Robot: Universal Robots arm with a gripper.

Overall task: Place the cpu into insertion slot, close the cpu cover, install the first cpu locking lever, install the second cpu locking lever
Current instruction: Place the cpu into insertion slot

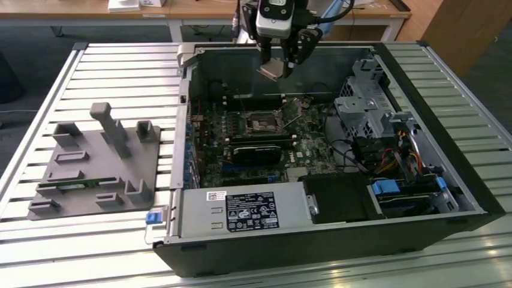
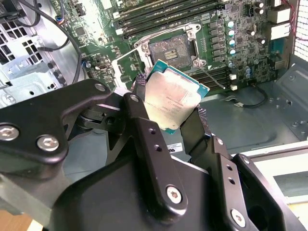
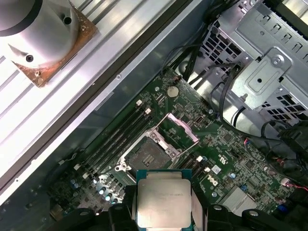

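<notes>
The gripper (image 2: 171, 98) clamps one cpu (image 2: 175, 91) by two opposite edges, tilted, above the open computer case (image 1: 336, 243); its two fingers (image 2: 144, 125) hide those edges; below, apart, the single insertion slot (image 3: 147, 156) lies bare; its cpu cover (image 3: 183, 129) stands raised.

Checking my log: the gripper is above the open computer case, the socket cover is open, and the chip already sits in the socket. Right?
No. The chip is held in the gripper, and the socket is empty, as the second wrist view shows. The rest holds: gripper above the open computer case, cover open in the first wrist view.
</notes>
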